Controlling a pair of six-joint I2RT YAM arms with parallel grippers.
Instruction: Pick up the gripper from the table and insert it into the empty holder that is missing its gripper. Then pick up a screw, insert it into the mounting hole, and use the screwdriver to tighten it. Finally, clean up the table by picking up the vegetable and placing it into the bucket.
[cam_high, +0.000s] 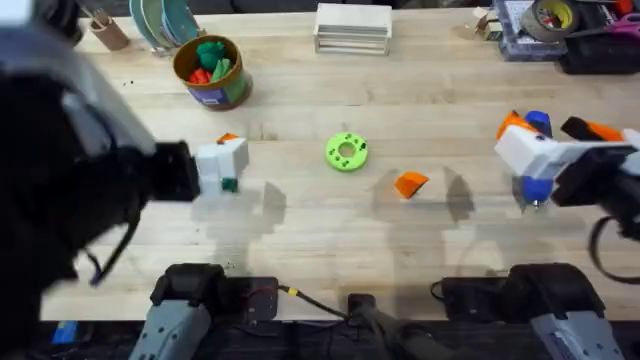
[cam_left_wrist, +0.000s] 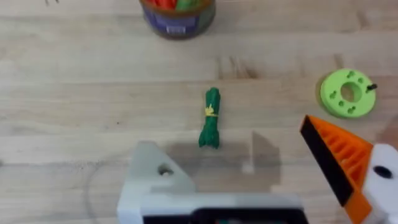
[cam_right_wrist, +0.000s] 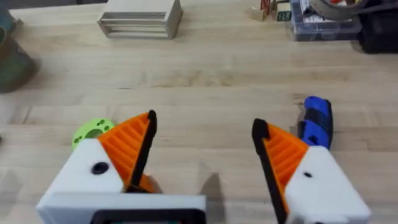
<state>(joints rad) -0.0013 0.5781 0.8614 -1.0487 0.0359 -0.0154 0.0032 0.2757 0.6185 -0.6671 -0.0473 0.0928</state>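
The wooden tabletop (cam_high: 420, 120) is carrying everything. The left tool (cam_left_wrist: 267, 180) is hovering spread, one finger a bare white holder (cam_left_wrist: 155, 177); the bucket (cam_high: 210, 70) is sitting beyond it and the vegetable (cam_left_wrist: 211, 118) is lying just ahead. The right tool (cam_right_wrist: 205, 149) is hanging spread and empty, the screwdriver (cam_right_wrist: 316, 121) just beside one finger. The loose gripper (cam_high: 410, 184) is lying between both tools.

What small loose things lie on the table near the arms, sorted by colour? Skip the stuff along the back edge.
Green: 2, the round disc and the toy vegetable
Orange: 1, the wedge-shaped tip
Blue: 1, the screwdriver
Total: 4
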